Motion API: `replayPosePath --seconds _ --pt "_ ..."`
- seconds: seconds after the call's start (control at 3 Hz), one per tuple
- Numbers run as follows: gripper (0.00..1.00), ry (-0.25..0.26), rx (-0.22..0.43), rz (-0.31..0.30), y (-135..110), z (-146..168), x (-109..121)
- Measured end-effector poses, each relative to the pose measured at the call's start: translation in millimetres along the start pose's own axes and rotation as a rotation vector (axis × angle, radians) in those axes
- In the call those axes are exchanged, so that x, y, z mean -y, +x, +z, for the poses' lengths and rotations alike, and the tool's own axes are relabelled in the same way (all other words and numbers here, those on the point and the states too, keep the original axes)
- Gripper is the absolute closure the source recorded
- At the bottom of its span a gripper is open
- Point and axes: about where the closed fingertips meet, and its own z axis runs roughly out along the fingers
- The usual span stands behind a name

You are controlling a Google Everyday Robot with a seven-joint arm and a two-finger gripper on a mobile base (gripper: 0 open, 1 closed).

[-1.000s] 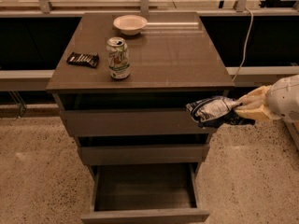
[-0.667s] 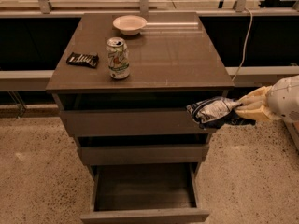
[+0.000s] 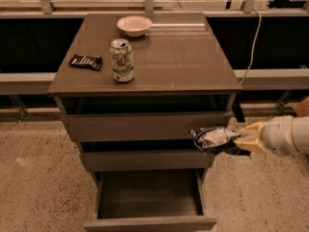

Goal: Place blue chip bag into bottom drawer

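Note:
The blue chip bag [image 3: 214,139], crumpled, dark blue with silver patches, hangs in front of the cabinet's right side at the height of the middle drawer. My gripper [image 3: 237,140] reaches in from the right on a cream and white arm and is shut on the bag's right end. The bottom drawer [image 3: 149,222] is pulled open below and to the left of the bag, and its dark interior shows nothing inside.
The cabinet top [image 3: 178,57] bears a soda can [image 3: 122,60], a black candy bar wrapper [image 3: 85,61] and a white bowl [image 3: 134,25]. The top drawer [image 3: 145,125] and middle drawer [image 3: 147,159] stand slightly out. A cable [image 3: 251,47] hangs at right.
My gripper and the bag have moved down, from the level of the top drawer to the level of the middle drawer. Nothing else has moved.

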Motion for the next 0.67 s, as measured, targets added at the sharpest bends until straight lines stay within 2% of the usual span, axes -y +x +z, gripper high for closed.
replayPosePath --seconds 0.33,0.67 --pt "1.0 -0.007 0.019 0.052 39.3 31.3 -7.8" --pt "1.0 -0.028 -0.009 0.108 93.1 69.9 -15.3"
